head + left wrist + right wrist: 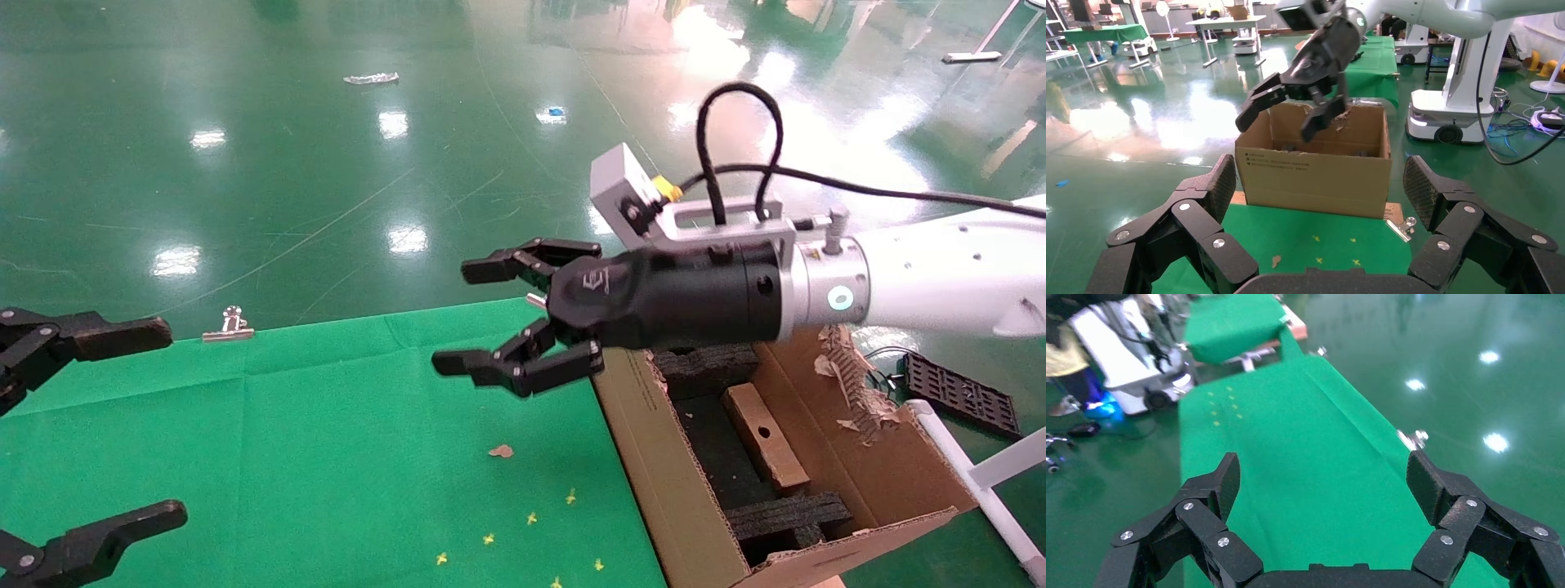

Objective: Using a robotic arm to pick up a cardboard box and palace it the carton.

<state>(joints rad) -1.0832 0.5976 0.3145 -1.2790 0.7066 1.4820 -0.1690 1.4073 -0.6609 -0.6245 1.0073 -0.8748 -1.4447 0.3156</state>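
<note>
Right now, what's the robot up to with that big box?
The right gripper hangs open and empty above the green cloth, just beside the carton. The small cardboard box already lies inside the carton, between the black foam inserts, with nothing touching it. The left gripper is parked, open, over the cloth's other end. So the box is in place and neither arm holds anything.
</note>
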